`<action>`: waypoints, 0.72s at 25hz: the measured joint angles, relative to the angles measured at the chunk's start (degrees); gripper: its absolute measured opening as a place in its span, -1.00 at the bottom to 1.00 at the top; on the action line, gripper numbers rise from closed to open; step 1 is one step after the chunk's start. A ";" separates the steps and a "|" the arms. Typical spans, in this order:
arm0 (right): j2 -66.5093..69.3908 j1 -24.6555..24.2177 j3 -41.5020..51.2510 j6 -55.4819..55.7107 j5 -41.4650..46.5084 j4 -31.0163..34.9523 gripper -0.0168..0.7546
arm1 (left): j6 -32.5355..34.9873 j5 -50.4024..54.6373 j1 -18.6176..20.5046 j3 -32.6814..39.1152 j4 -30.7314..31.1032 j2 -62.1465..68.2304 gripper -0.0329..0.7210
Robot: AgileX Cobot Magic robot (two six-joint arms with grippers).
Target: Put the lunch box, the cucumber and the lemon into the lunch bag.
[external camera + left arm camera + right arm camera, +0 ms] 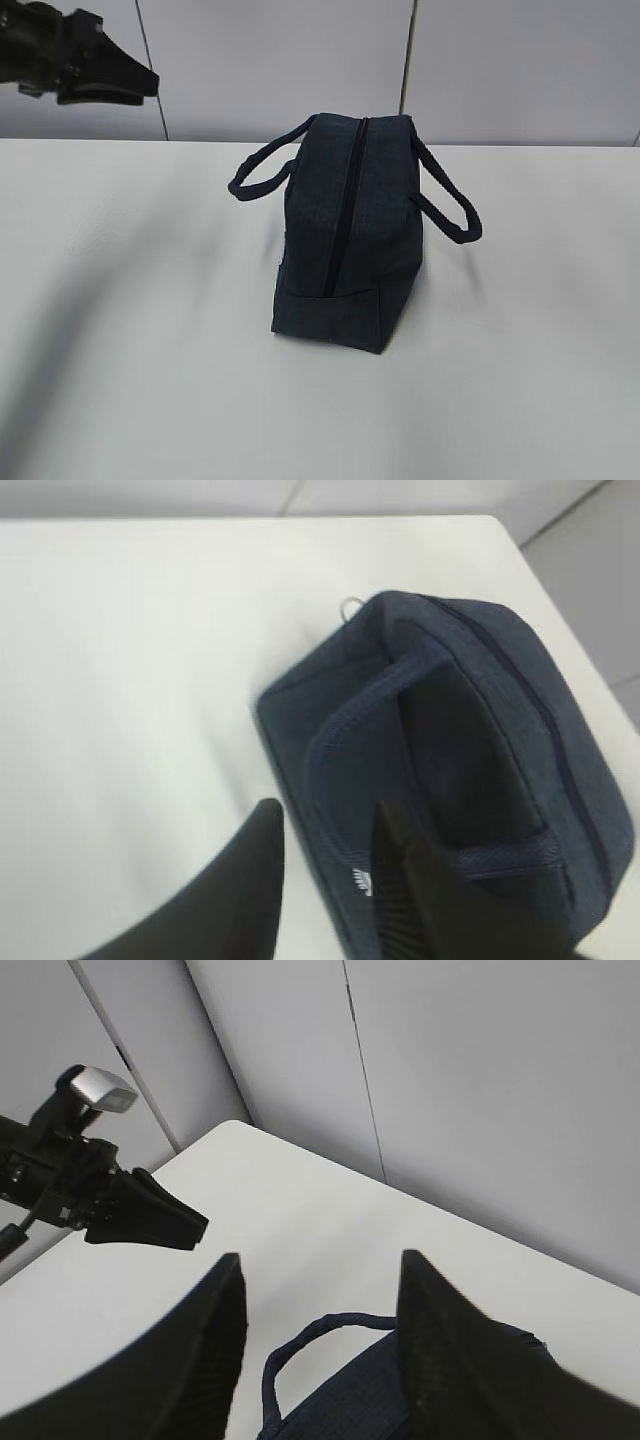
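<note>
The dark navy lunch bag (345,240) stands mid-table, its top zipper (345,200) drawn shut and both loop handles (258,172) hanging outward. A silver ring pull (351,608) shows at the bag's far end. My left gripper (125,82) hangs in the air at the upper left, away from the bag. Its fingers (262,850) stand apart with nothing between them. My right gripper (320,1260) is open in the air off to the side of the lunch bag (400,1390). The lunch box, the cucumber and the lemon are out of view.
The white table (120,300) stretches around the bag on all sides. Grey wall panels (280,60) stand right behind it. The table's corner and grey wall panels show beyond the bag in the left wrist view.
</note>
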 joint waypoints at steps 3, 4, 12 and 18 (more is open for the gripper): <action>-1.57 0.00 0.00 0.00 -0.10 0.00 0.00 | 0.14 -4.08 0.31 0.00 5.81 -5.04 -0.39; -2.02 0.00 0.00 0.26 -0.10 0.00 0.00 | 0.14 -5.24 0.31 0.00 7.83 -6.83 -0.39; -8.25 0.00 0.00 10.45 0.69 -10.37 0.00 | -8.87 -8.09 0.31 0.00 29.46 -18.43 -0.40; -14.94 0.00 0.00 26.39 6.36 -31.43 0.00 | -18.94 -4.88 0.31 0.00 42.74 -27.78 -0.40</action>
